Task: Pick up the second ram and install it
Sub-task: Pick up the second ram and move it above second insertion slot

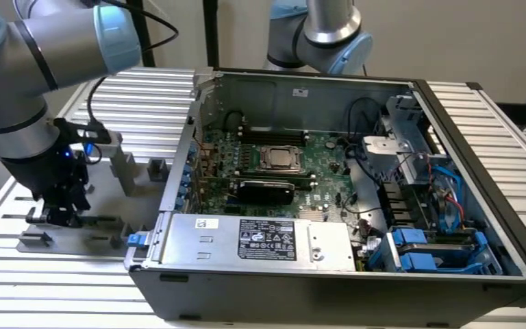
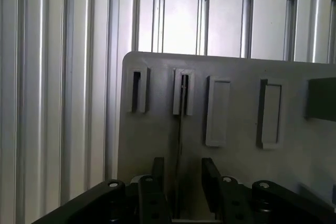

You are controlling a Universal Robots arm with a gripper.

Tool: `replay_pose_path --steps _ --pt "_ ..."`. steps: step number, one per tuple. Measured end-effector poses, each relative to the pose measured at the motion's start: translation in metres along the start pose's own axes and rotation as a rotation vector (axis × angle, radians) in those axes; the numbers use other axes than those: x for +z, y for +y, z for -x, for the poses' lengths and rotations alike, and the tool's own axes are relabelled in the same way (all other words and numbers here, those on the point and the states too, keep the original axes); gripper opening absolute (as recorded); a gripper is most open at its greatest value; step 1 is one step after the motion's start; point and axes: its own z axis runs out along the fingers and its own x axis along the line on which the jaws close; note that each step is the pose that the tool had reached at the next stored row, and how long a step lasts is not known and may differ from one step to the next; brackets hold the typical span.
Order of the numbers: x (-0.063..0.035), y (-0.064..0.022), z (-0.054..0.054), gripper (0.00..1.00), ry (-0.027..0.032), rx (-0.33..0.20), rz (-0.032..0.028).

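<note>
No wording is legible. The power supply (image 1: 244, 240) carries a black label (image 1: 268, 240) with white print and marks, and a small white sticker (image 1: 206, 223) beside it. Another white sticker (image 1: 297, 90) sits on the case wall (image 1: 336, 92). All are too fine to read.

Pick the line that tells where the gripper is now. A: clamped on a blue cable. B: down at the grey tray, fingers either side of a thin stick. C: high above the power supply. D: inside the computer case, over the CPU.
B: the gripper sits low at the grey tray outside the computer case, its open fingers straddling the second ram, seen edge-on.
</note>
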Motion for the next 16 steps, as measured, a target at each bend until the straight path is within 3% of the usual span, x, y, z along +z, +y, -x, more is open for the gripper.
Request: replay_pose_path --steps 4,16 --pt "0.0063 -0.0008 -0.0001 1.0 0.0 0.0 -0.0001" --pt "0.0054 -0.0009 -0.0001 1.0 -0.0002 0.0 -0.0002"
